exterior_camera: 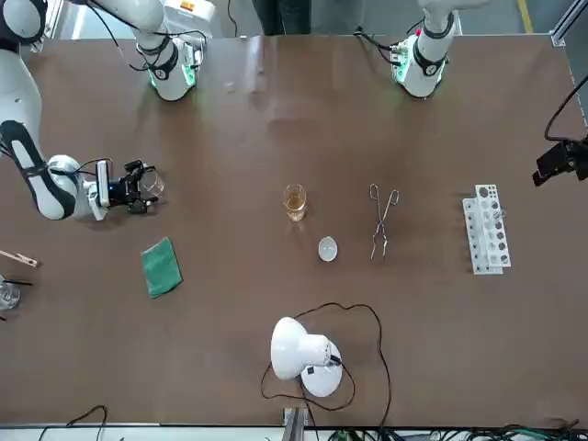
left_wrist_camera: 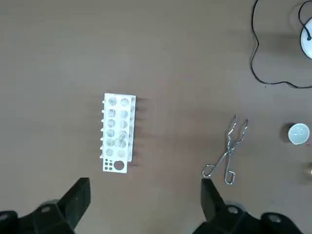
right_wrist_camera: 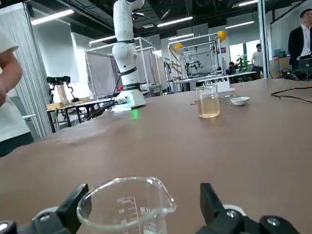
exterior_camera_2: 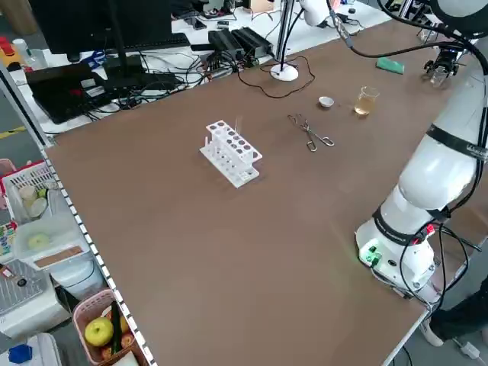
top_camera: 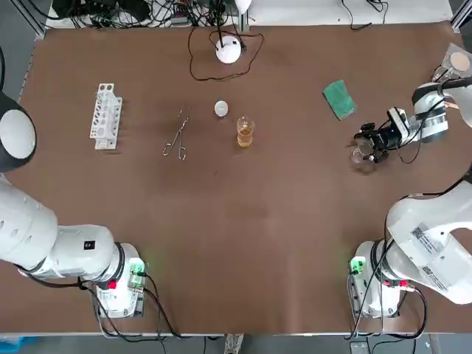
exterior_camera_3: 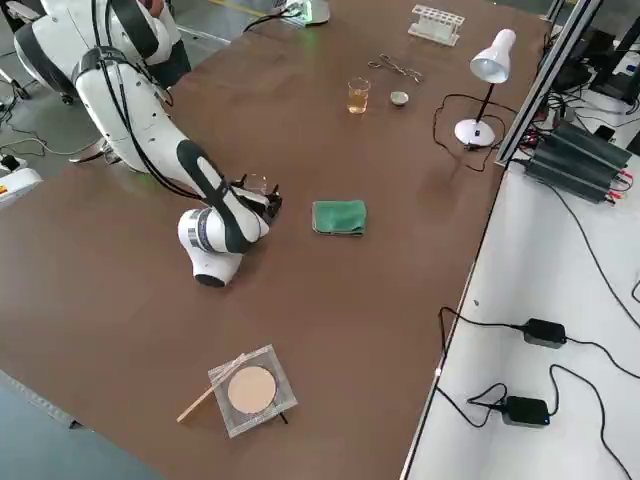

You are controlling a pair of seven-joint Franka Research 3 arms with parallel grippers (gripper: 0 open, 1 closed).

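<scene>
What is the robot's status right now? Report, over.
Right gripper open, low, astride empty beaker. Left gripper open, high over test tube rack. Green cloth nearby, not touching.

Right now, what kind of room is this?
Probably a robot science lab: test-tube rack, tongs and a glass of amber liquid on the table; the right jaws flank an empty beaker, the left jaws hang high over the table.

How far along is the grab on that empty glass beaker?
Done: right hand is low, open fingers either side of the empty clear glass beaker. In hand: nothing gripped; the fingers stand wider than the glass. To do: close and lift; the beaker stands on the brown table. Left hand hangs open above the white test-tube rack.
</scene>
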